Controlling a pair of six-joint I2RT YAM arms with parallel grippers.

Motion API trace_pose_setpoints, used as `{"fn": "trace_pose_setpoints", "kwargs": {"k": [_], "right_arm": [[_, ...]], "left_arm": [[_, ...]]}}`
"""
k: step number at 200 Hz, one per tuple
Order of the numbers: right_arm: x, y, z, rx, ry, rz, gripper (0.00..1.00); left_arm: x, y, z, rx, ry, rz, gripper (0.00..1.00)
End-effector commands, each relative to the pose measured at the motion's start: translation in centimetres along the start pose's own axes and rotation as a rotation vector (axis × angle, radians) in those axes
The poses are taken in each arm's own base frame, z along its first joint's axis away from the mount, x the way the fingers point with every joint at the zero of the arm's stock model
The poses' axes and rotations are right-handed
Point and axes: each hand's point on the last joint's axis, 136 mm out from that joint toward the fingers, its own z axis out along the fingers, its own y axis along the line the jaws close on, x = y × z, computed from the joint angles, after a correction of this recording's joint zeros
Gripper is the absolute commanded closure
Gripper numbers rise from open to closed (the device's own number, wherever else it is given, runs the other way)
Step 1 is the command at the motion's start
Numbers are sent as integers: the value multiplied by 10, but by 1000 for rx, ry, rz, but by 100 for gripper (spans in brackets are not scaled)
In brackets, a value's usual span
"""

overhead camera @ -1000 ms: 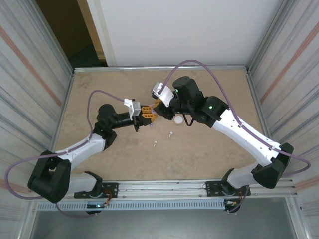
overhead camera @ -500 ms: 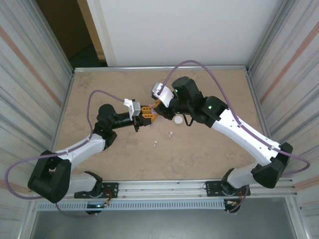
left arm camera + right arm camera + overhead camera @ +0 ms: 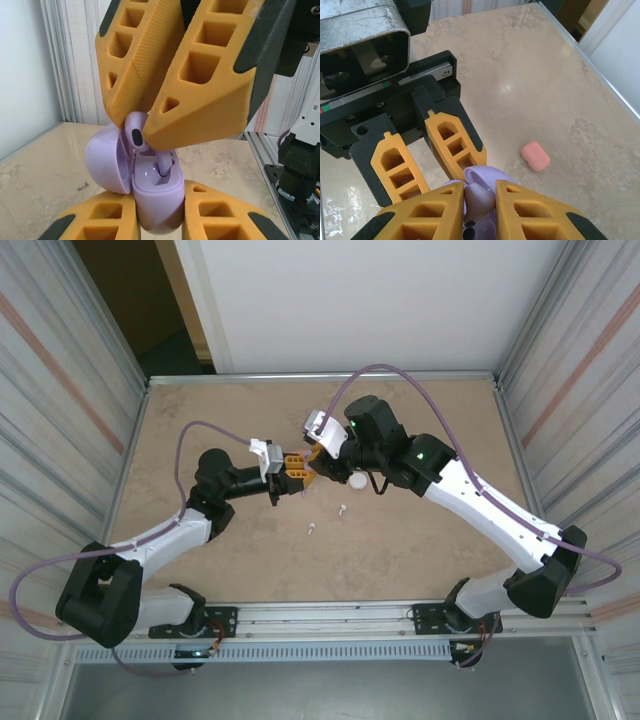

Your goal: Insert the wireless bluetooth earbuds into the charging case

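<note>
Pinching the purple earbud (image 3: 136, 134) by its head, my right gripper (image 3: 480, 189) stands with its orange fingers pressed together on it from above. This grip leaves the stem free below the fingertips, so nothing fouls the case.

My left gripper (image 3: 158, 201) is clamped on the body of the purple case (image 3: 155, 212), one finger on each flank. It lifts the case off the table (image 3: 530, 75) and presents the opening upward to the other arm. The lid (image 3: 105, 160) hangs open to one side, clear of the entry path.

Orientation of the earbud, as read from the left wrist view:
- Long axis: nearly upright, tilted slightly, with the head higher and toward the lid side.
- Stem: points down into the open well of the case. The tip appears to be just inside; I judge it not yet fully seated.

Farther out:
- A coral-red case (image 3: 535, 156) lies flat on the table, well apart from both grippers.
- In the top view, a white case (image 3: 357, 479) sits near the right arm.
- Two white earbuds (image 3: 342, 508) lie loose on the table nearer the arm bases.
</note>
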Motion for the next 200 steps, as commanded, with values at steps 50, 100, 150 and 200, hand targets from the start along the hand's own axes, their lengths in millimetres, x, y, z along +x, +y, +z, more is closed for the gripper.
{"fn": "trace_pose_setpoints", "kwargs": {"k": [50,100,150,200], "right_arm": [[-12,3,-10,-6,-48,11,65],[-22,-1,-26,31,-115,40,52],[-24,-14,-43,97,-191,87,32],[-16,-33,-59,128,-264,212,10]], "left_arm": [[-22,-5,3,19,-40,69,100],[-22,-4,2,6,-41,73,100],[-22,1,-2,-40,-44,81,100],[-23,9,-9,-133,-51,98,100]]}}
